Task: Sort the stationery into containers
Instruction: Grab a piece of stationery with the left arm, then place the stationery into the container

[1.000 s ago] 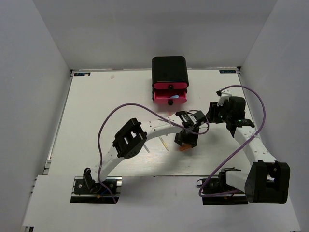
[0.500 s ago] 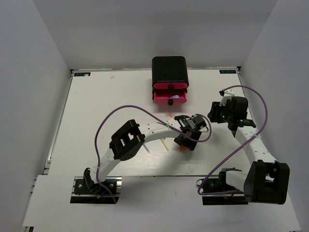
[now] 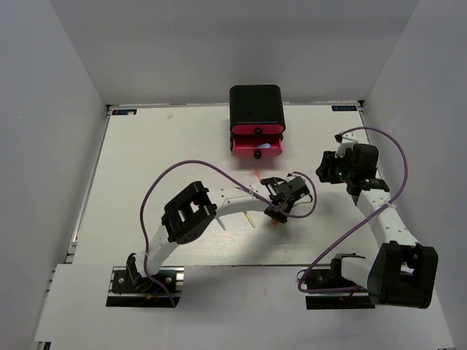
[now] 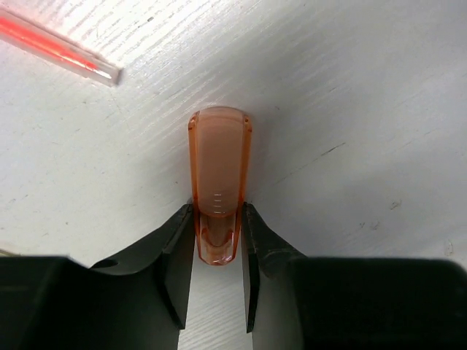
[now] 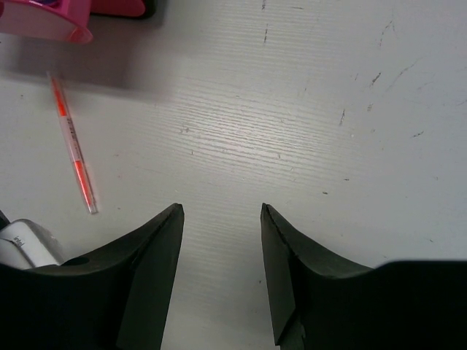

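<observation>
White table board (image 3: 146, 160) carries everything. At the left of the overhead view the left arm rises from its base and arches to the right, a purple cable (image 3: 157, 186) looping above it. Just right of its elbow lies a pale thin pen (image 3: 221, 224), too small to tell its colour, and close beside it a yellow pen (image 3: 249, 219), both flat on the board and apart from each other.

Further right, at the far edge, stands the black cabinet (image 3: 257, 102). Two pink drawer fronts with black knobs show below its top. The lower drawer (image 3: 244, 149) is pulled out a little, with something pale blue inside. In front of it a thin orange pen (image 3: 259, 173) lies on the board, clear of the drawer.

Nearer the camera, the left gripper (image 3: 275, 216) is down at the orange marker (image 3: 274, 223). The wrist view shows the marker lying on the board, its near end pinched between the two black fingers (image 4: 175, 262), which press against both its sides. The thin orange pen (image 4: 58, 45) lies apart at the upper left.

At the right, the right gripper (image 3: 325, 168) hangs over bare board. Its fingers (image 5: 153, 262) are spread and hold nothing, and the thin orange pen (image 5: 73, 146) lies well to their left.
</observation>
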Robot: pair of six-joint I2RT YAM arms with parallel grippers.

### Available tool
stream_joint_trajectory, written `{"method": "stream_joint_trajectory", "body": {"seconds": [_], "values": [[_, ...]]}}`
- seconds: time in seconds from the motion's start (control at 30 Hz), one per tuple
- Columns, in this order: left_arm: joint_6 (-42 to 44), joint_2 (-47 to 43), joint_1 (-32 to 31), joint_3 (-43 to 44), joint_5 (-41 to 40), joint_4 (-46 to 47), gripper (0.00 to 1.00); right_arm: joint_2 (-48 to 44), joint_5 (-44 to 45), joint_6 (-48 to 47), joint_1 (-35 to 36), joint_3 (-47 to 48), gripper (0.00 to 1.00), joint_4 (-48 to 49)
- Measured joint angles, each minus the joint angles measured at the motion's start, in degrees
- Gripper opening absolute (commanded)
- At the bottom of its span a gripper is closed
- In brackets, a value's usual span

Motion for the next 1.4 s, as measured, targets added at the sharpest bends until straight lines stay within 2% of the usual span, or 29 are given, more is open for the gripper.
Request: {"method": "stream_joint_trajectory", "body": {"seconds": [0.2, 0.27, 0.57, 0.7, 0.83, 1.0, 1.27, 1.4], "values": [[-0.39, -4.81, 1.40, -7.32, 0.02, 4.04, 0.21, 0.00, -0.09, 0.04, -0.46, 0.02, 0.53, -0.04], [-0.37, -5.68, 2.62, -8.31, 0.04, 3.56, 0.16, 0.00, -0.17, 0.04, -0.72, 0.02, 0.52, -0.02], [-3.89, -8.35, 10.69, -4.33, 1.99, 3.72, 0.14, 0.00, -0.44, -0.04, -1.18, 0.02, 0.52, -0.02], [-2.86, -10.95, 13.84, -1.84, 4.46, 5.31, 0.14, 0.00, -0.42, -0.15, -1.22, 0.00, 0.52, 0.02], [2.16, -13.00, 15.82, -0.74, 8.02, 7.23, 0.17, -0.02, -0.46, -0.17, -1.22, 0.00, 0.52, 0.07], [13.92, -16.13, 18.18, -0.55, 13.66, 9.86, 0.19, -0.02, -0.79, -0.15, -1.25, -0.09, 0.52, 0.20], [33.59, -23.21, 21.62, -2.40, 14.97, 19.69, 0.16, -0.02, -0.85, -0.17, -1.44, -0.13, 0.52, 0.24], [41.18, -23.76, 23.02, -2.62, 15.19, 23.58, 0.16, -0.02, -0.85, -0.17, -1.46, -0.15, 0.52, 0.33]]}}
